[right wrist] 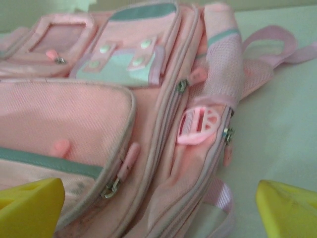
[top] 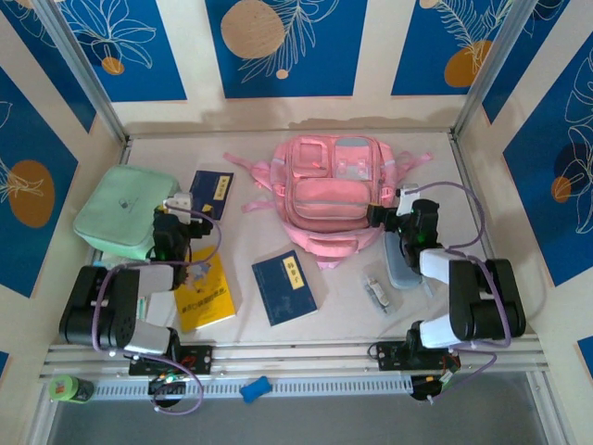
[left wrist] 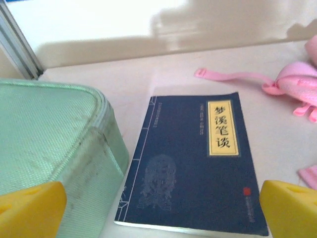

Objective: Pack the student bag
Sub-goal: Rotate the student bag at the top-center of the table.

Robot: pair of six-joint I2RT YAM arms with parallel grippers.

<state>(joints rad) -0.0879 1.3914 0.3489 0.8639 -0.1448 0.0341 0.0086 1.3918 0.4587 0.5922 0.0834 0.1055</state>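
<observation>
Top external, left hand (top: 190, 218) spread near blue book (top: 213, 193), right hand (top: 378, 218) spread beside student bag (top: 334, 185), seemingly zipped.

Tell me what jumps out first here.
The pink student bag, biggest thing in view, lies at the far centre of the table, with the open right gripper facing its side. Left of it sit a mint green case and a dark blue book, faced by the open left gripper; a yellow book lies nearer.
</observation>
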